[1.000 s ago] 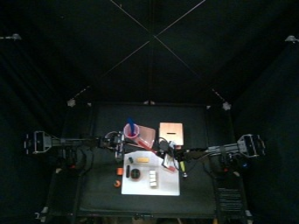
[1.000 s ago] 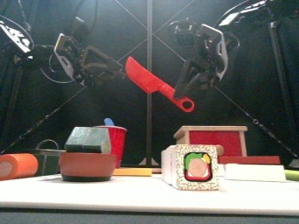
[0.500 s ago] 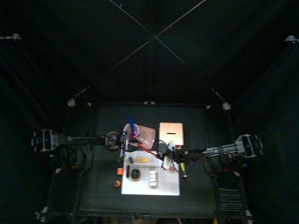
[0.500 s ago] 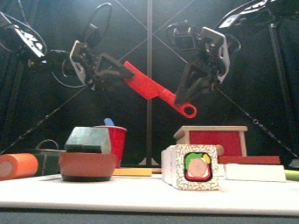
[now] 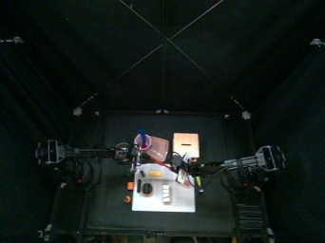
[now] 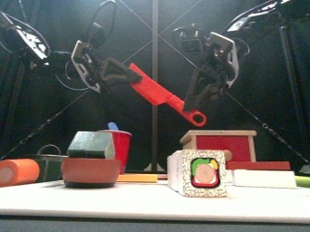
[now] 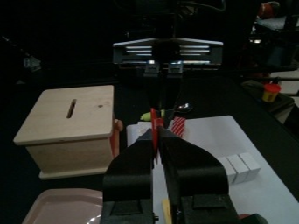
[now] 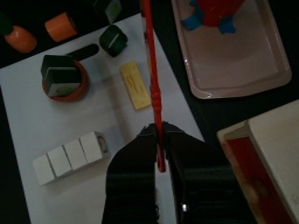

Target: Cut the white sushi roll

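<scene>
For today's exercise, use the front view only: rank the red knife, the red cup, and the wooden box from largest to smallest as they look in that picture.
1. red knife, the longest shape, held up in the air.
2. wooden box.
3. red cup, partly hidden.

The knife hangs at a different depth, so its rank may owe something to nearness.

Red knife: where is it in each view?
Top: red knife faint, mid-table, above the white board's far edge.
Front: high centre, slanting between both arms.
Left wrist: edge-on, rising from the jaws.
Right wrist: likewise edge-on from the jaws.
Shared landmark: wooden box.
</scene>
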{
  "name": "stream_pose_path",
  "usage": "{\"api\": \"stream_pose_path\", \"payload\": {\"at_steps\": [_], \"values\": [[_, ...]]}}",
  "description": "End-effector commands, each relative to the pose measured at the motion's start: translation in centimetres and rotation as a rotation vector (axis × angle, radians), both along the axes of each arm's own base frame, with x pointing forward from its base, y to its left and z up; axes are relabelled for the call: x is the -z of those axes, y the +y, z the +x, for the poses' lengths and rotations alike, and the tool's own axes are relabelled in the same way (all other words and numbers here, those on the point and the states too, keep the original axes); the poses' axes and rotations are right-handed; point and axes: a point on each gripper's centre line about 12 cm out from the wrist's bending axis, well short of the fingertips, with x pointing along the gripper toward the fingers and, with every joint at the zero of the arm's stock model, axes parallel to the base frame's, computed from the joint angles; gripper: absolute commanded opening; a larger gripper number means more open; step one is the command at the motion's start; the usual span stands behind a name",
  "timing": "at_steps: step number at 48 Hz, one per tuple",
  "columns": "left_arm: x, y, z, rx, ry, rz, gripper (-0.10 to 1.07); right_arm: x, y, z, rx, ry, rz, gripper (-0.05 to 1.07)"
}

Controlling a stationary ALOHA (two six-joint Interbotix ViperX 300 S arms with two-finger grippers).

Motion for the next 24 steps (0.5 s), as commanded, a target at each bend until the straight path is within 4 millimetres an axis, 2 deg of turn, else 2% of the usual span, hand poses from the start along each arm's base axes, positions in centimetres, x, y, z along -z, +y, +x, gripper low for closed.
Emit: {"api": "stream_pose_path", "payload": {"at_steps": [1, 18, 24], "values": [[-0.7, 0.5, 0.2, -0.015, -0.023, -0.001, 0.34, -2.6, 0.1, 0.4, -0.004, -0.078, 0.007, 0.09], [0.3, 1.7, -1.1, -0.107, -0.031, -0.079, 0.34, -3.6, 0.2, -0.3, -0.027, -0.112, -0.010, 0.09], [-0.1, 2.2, -1.6, -0.138, -0.077, -0.104, 0.34, -4.2, 0.2, -0.4, -0.054, -0.139, -0.039, 0.16]]}}
